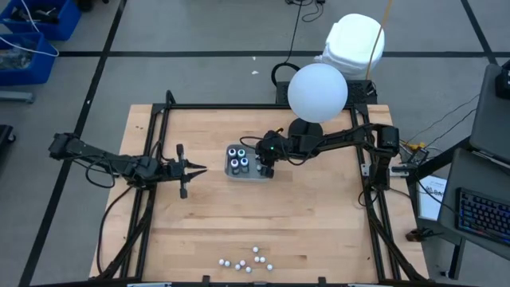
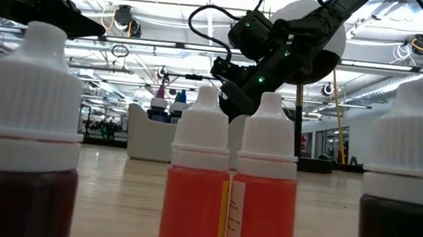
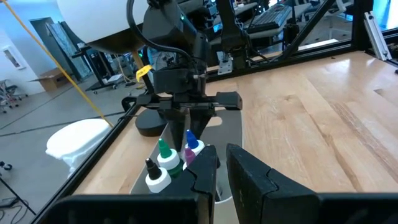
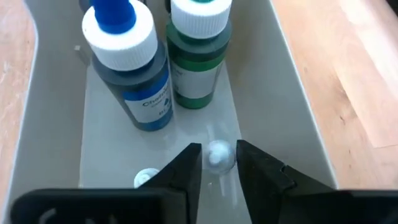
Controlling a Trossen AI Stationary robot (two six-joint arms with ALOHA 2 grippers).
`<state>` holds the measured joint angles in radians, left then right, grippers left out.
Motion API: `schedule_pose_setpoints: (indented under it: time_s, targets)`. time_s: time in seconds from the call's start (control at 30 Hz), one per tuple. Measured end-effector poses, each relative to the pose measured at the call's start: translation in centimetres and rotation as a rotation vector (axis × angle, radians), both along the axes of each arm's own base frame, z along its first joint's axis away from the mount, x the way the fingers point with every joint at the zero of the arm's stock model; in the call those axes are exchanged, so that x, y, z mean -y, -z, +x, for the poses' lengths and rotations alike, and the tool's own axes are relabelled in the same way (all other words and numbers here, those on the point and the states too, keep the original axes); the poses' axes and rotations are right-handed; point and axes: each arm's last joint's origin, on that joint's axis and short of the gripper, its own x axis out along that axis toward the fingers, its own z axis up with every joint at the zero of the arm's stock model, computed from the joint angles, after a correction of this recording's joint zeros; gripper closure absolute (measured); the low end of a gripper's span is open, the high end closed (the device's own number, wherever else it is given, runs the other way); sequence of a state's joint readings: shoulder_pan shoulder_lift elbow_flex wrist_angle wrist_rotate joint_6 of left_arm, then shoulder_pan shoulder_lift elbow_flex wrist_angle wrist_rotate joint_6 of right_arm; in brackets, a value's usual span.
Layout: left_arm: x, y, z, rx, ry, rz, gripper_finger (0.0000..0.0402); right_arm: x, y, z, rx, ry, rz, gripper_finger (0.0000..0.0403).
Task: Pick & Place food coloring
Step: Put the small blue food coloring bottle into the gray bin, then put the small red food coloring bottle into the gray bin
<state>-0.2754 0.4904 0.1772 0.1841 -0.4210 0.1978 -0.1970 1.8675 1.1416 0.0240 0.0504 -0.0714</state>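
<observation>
A grey tray (image 1: pixel 253 177) lies mid-table. Several small food coloring bottles (image 1: pixel 237 157) stand upright in its left part, among them a blue-tipped one (image 4: pixel 134 68) and a green one (image 4: pixel 198 56). My right gripper (image 4: pixel 219 163) slants down into the tray's right part, just short of those two, its fingers a narrow gap apart. A small white round thing (image 4: pixel 219 154) shows in that gap, low over the tray floor. More white-capped bottles (image 1: pixel 247 261) stand on the wood at the near edge. My left gripper (image 1: pixel 201 169) waits slightly open, left of the tray. My right gripper has the small white round thing (image 4: pixel 219 154) between its fingertips (image 4: pixel 189 163), coming from above at a slant. I cannot tell whether either finger touches it.
A large white globe (image 1: pixel 317 92) on a black stand sits just beyond the tray, over my right arm. A black frame (image 1: pixel 159 119) borders the wooden table. In the low view, the near-edge bottles (image 2: pixel 200 172) fill the foreground. Bare wood lies between the tray and those bottles.
</observation>
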Motion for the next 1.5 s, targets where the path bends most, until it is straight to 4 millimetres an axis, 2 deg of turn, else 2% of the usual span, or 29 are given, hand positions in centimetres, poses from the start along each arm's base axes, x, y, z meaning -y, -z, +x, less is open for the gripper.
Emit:
schedule_pose_setpoints:
  time_s: [0.13, 0.4, 0.5, 0.63, 0.97, 1.2, 1.33, 1.5]
  targets:
    - [0.0, 0.0, 0.0, 0.000, 0.000, 0.000, 0.0355, 0.0, 0.0, 0.0, 0.001, 0.000, -0.002, 0.0296]
    - [0.0, 0.0, 0.0, 0.000, 0.000, 0.000, 0.0355, 0.0, -0.3, 0.0, 0.012, -0.014, -0.028, 0.0303]
    - [0.0, 0.0, 0.0, -0.001, 0.000, 0.000, 0.0355, 0.0, -1.7, -0.2, 0.057, -0.016, -0.039, 0.0302]
    - [0.0, 0.0, 0.0, 0.000, 0.000, 0.000, 0.0355, -0.7, -4.6, -0.5, 0.149, -0.064, -0.090, 0.0305]
    - [0.0, 0.0, 0.0, -0.002, 0.000, 0.001, 0.0355, -6.1, -11.0, -2.3, 0.314, -0.306, -0.252, 0.0310]
    - [0.0, 0.1, 0.0, -0.002, -0.005, -0.047, 0.0355, -9.4, -14.6, -4.2, 0.460, -0.365, -0.219, 0.0318]
    - [0.0, 0.1, 0.0, 0.001, -0.007, -0.066, 0.0355, -11.2, -15.1, -4.9, 0.485, -0.350, -0.092, 0.0327]
    - [0.0, 0.1, 0.0, 0.002, -0.007, -0.071, 0.0355, -14.0, -13.0, -5.8, 0.430, -0.427, -0.042, 0.0342]
